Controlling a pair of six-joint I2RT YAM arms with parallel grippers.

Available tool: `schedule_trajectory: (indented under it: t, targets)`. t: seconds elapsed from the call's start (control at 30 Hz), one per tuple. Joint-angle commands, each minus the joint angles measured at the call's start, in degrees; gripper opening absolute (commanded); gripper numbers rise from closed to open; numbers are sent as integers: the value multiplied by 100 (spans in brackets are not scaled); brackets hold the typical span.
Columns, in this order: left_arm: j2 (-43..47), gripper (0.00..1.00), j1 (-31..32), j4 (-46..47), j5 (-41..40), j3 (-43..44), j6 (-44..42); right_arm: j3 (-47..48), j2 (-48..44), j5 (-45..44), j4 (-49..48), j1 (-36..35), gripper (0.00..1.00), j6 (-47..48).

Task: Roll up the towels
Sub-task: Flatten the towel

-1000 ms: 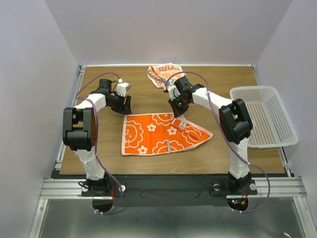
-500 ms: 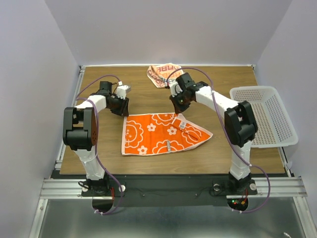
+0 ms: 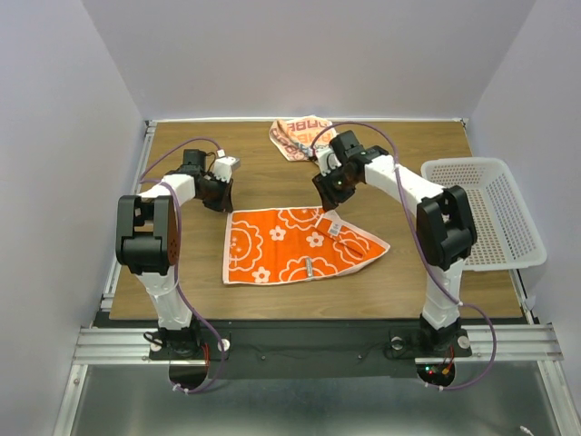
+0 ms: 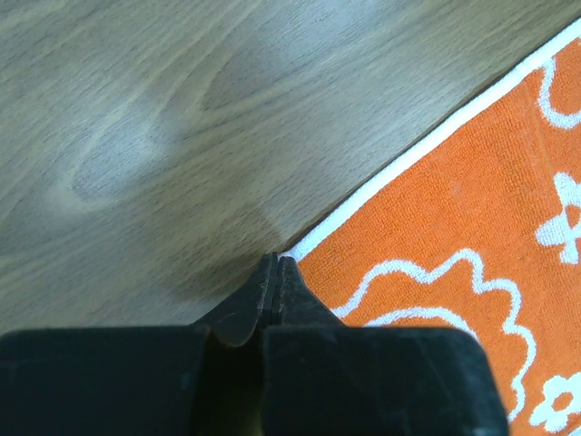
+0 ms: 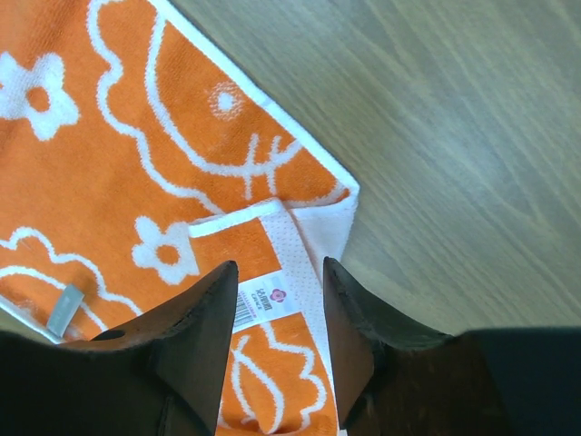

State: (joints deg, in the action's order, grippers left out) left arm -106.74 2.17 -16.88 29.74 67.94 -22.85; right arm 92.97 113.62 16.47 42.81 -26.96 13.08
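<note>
Left end effector (image 4: 275, 265) closed, right end effector (image 5: 279, 269) parted.

Going by the flat orange towel (image 3: 300, 245): bare table (image 3: 182, 272) wood runs along its left side and near edge, so there's easy passage there. Both far corners are taken. The left gripper (image 4: 275, 263) sits pinched together at the left one, and the right gripper (image 5: 277, 268) has its fingers apart over the folded right one. Past its far edge there's a wood strip, then the crumpled towel (image 3: 300, 134). Well off to its right the white basket (image 3: 490, 168) blocks things, walls sticking up.
</note>
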Motion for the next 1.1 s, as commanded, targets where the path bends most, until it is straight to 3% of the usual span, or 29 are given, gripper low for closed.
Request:
schedule_trajectory:
  t: [0.0,0.57,0.7,0.83,1.07]
  targets:
    - [-5,0,29,-113,41,9,-26,274,168,321,175,-2,48,10]
    - [-119,0,29,-166,85,114,-26,415,828,673,193,-64,43,1]
    - [-137,0,29,-140,85,123,-9,406,854,682,193,-64,31,10]
    - [-137,0,11,-209,181,158,-18,468,828,761,202,-64,0,-16]
    - [144,0,-165,-745,130,395,-316,389,259,551,211,59,1,-16]
